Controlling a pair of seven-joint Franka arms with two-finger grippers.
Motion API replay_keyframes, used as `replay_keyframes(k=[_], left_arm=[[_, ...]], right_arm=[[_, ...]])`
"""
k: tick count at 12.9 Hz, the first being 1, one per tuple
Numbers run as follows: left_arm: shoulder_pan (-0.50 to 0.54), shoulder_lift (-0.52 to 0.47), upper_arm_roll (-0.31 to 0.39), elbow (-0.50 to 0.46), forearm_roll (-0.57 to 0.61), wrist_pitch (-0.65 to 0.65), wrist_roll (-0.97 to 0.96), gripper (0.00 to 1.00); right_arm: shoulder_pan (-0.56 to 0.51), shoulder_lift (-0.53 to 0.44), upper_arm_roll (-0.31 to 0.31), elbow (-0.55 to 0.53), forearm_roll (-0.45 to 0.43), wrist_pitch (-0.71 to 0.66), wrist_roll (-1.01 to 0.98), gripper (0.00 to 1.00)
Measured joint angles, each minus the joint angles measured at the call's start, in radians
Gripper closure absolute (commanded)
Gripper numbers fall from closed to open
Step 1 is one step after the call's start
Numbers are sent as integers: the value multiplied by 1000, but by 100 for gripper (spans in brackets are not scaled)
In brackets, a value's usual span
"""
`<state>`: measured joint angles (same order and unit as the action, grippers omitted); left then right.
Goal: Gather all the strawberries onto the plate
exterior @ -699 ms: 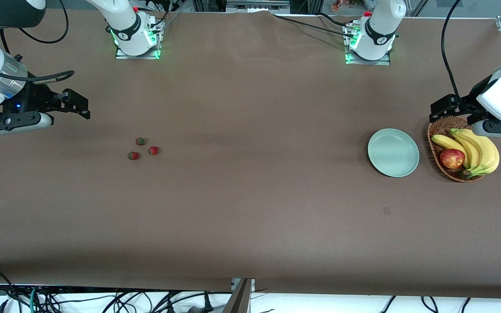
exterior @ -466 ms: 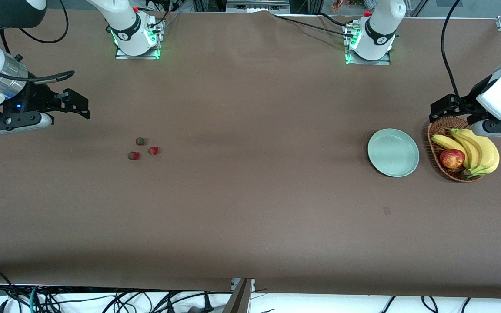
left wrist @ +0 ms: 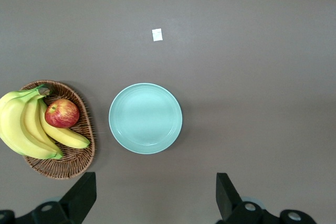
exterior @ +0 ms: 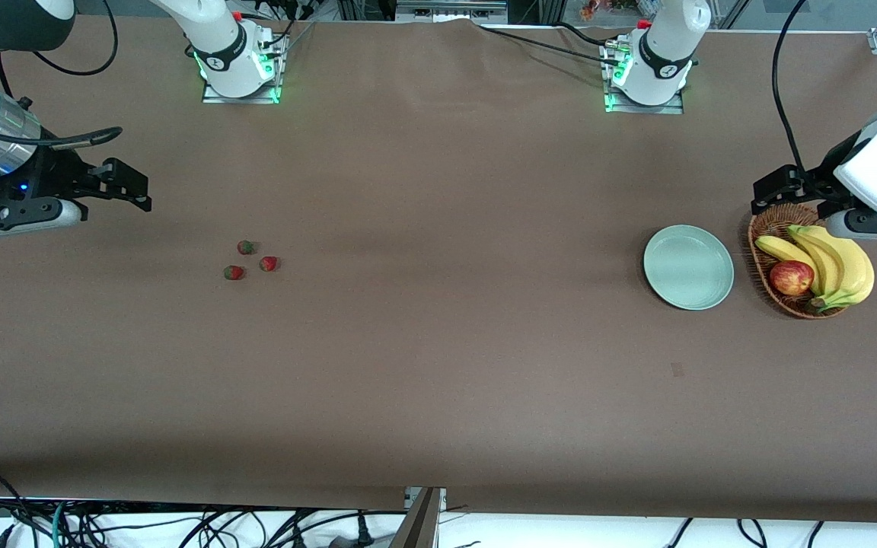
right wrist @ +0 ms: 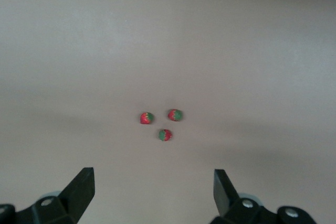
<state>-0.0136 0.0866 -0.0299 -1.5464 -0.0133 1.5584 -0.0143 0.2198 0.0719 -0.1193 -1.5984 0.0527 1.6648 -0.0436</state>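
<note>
Three strawberries [exterior: 246, 246] [exterior: 269, 263] [exterior: 233, 272] lie close together on the brown table toward the right arm's end. They also show in the right wrist view [right wrist: 146, 117] [right wrist: 175, 114] [right wrist: 165, 135]. The mint-green plate [exterior: 688, 266] sits empty toward the left arm's end, beside the basket, and also shows in the left wrist view [left wrist: 145, 118]. My right gripper [exterior: 128, 183] is open and empty in the air over bare table near the strawberries; its own view shows it too [right wrist: 152, 174]. My left gripper [exterior: 773, 192] is open and empty over the basket's rim; its own view shows it too [left wrist: 155, 178].
A brown wicker basket [exterior: 766, 228] with bananas [exterior: 834, 262] and a red apple [exterior: 791, 277] stands at the left arm's end of the table, beside the plate. A small pale tag [left wrist: 157, 34] lies on the table nearer to the front camera than the plate.
My right gripper has drifted slightly toward the right arm's end of the table. The left arm, the strawberries and the plate have not moved.
</note>
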Motion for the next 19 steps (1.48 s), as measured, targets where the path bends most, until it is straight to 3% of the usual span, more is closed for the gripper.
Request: replay_keyframes(k=[5,11,19], left_arm=[[0,0,0,0,0,0,0,0],[0,0,-1,0,0,0,0,0],[0,0,-1,0,0,0,0,0]], right_arm=[[-10,12,-23,-13,2,-2,2,0],[6,179,-12,-64,3,29,2,0],[8,320,-12,-473,4,650,2,1]])
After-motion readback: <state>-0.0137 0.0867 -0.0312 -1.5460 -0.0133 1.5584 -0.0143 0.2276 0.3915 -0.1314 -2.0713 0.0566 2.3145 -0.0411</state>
